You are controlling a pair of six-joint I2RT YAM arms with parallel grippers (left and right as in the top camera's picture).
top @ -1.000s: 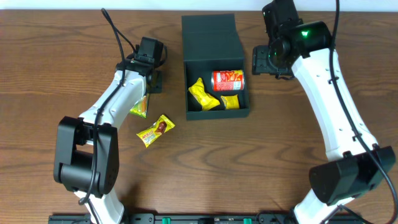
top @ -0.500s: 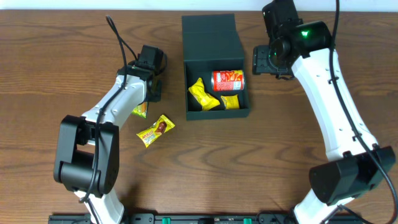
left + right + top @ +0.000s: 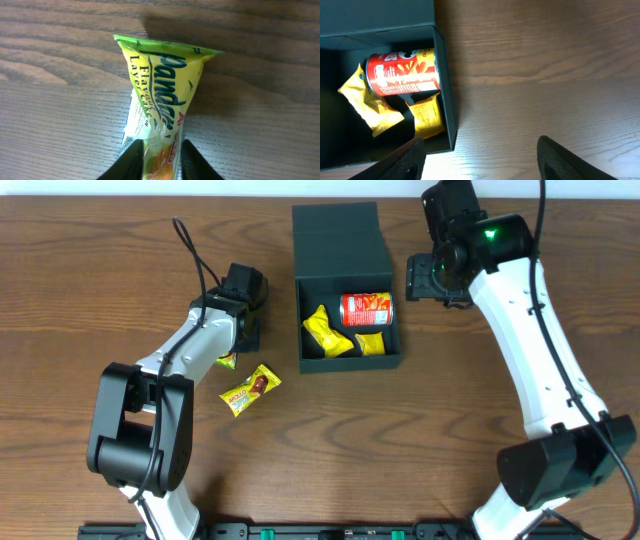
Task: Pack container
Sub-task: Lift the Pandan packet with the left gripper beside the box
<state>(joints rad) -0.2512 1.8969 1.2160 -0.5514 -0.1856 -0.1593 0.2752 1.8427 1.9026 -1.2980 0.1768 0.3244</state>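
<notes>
My left gripper (image 3: 162,152) is closed on the pandan layer cake packet (image 3: 161,85), pinching its lower end between both fingers. In the last second my left wrist has moved a little toward the container (image 3: 350,363) and toward the near edge. The packet went with it, so from above only a small corner now shows under my forearm (image 3: 195,340). I think the packet is just off the counter (image 3: 55,125), but the wrist view does not let me be sure. The container stands open at the middle of the far edge, and the red chips can (image 3: 366,308) and yellow snack packets (image 3: 326,330) inside are unchanged. My right gripper (image 3: 480,150) has not moved; its fingers are spread wide and empty beside the container's right wall. So the carry has begun, and the Apollo bar (image 3: 249,389) waits on the counter, left of the container.
</notes>
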